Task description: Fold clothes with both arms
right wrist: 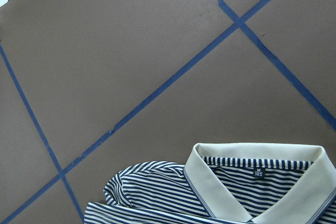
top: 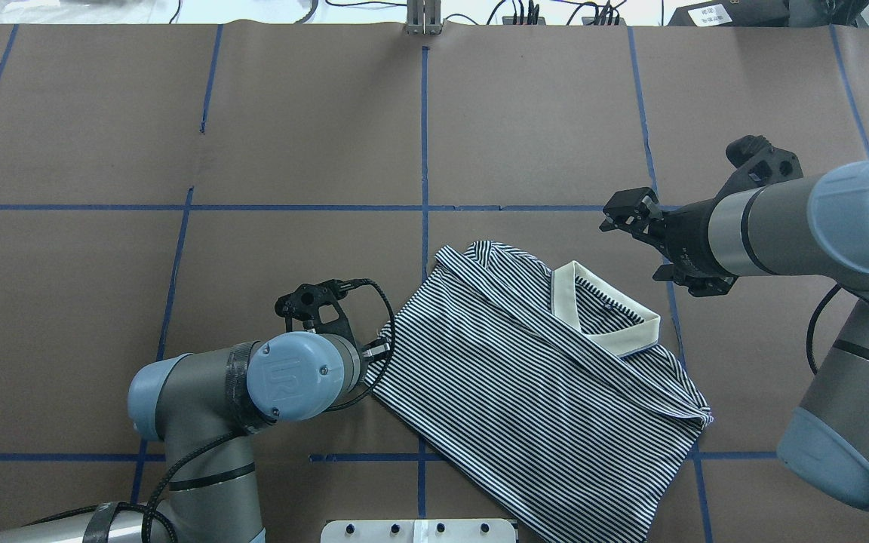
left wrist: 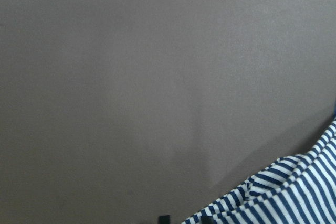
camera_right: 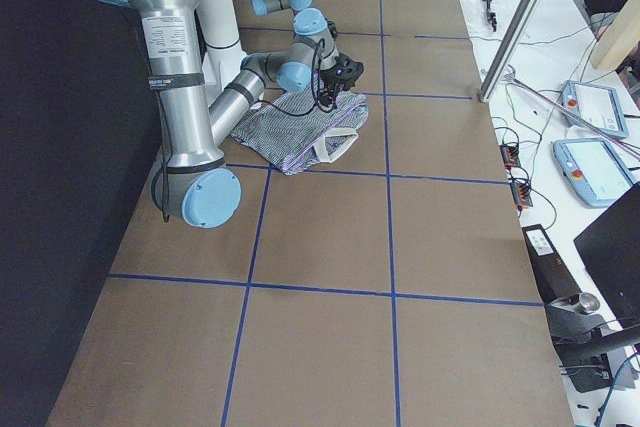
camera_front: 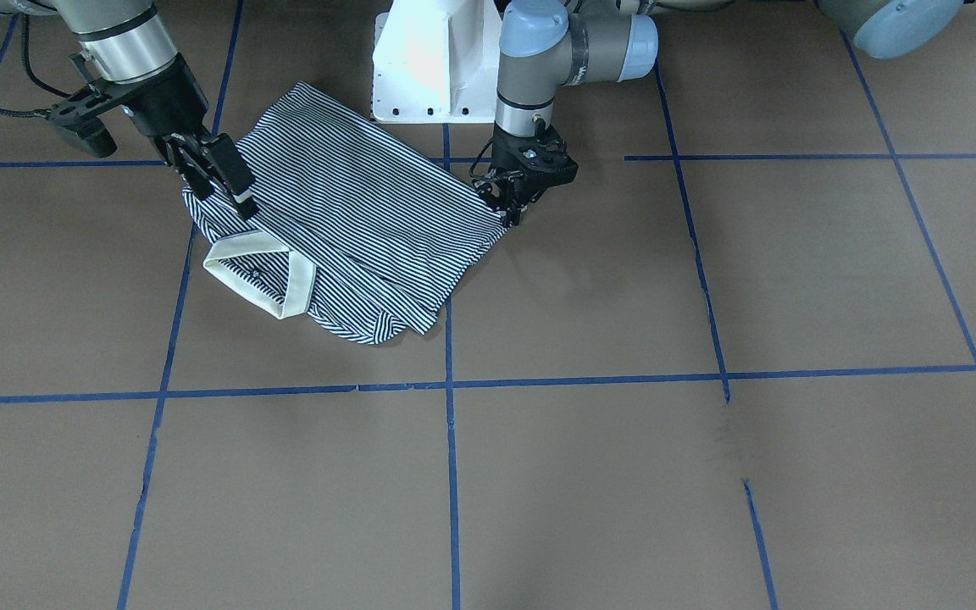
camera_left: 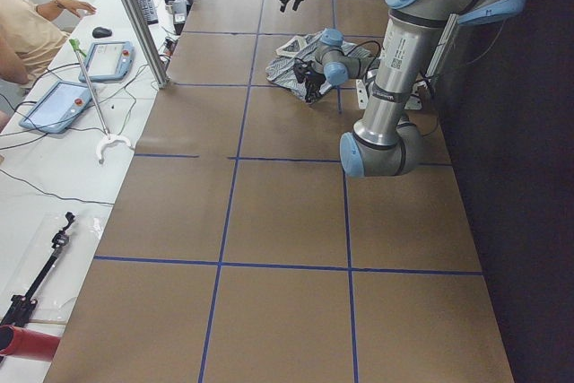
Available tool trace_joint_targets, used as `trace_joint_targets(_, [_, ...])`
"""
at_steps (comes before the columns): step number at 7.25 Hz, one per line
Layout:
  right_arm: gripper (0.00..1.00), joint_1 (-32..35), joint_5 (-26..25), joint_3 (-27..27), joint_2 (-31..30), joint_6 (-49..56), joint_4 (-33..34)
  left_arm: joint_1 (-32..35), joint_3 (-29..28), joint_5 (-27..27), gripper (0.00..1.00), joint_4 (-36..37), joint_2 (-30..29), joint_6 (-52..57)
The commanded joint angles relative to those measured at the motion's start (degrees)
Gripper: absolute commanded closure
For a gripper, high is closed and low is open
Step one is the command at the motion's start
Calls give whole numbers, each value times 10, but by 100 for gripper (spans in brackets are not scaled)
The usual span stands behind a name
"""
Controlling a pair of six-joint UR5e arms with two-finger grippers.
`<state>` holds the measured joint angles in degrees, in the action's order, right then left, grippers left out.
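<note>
The striped polo shirt (camera_front: 352, 220) (top: 525, 377) lies folded and flat on the brown table, its cream collar (camera_front: 259, 275) (top: 608, 309) (right wrist: 252, 182) toward the robot's right. My left gripper (camera_front: 512, 213) is low at the shirt's left corner. In the left wrist view two dark fingertips stand slightly apart beside the striped edge (left wrist: 294, 192), and it is closing. My right gripper (camera_front: 221, 191) (top: 627, 215) hangs raised beside the collar, open and holding nothing.
The white pedestal base (camera_front: 433, 59) (top: 419, 530) stands just behind the shirt. Blue tape lines (camera_front: 451, 474) divide the brown table top. A side bench with tablets (camera_left: 63, 100) and a person's arm (camera_left: 36, 20) runs along the table's far edge.
</note>
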<state>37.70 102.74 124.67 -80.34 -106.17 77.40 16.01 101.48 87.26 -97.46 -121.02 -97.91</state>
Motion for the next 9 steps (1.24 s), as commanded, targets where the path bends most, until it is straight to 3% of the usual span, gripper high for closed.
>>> trace_joint_targets(1, [0, 0, 0, -2, -1, 0, 0, -1, 1, 0, 100, 3, 0, 16])
trace_joint_targets(3, [0, 1, -1, -1, -1, 0, 0, 29, 16, -1, 100, 31, 3, 86])
trace_joint_targets(6, [0, 4, -1, -1, 0, -1, 0, 130, -14, -9, 100, 10, 0, 198])
trace_joint_targets(7, [0, 5, -3, -1, 0, -1, 0, 169, -55, -8, 100, -53, -2, 214])
trace_joint_targets(9, [0, 4, -3, -1, 0, -3, 0, 226, -253, -9, 100, -180, -101, 244])
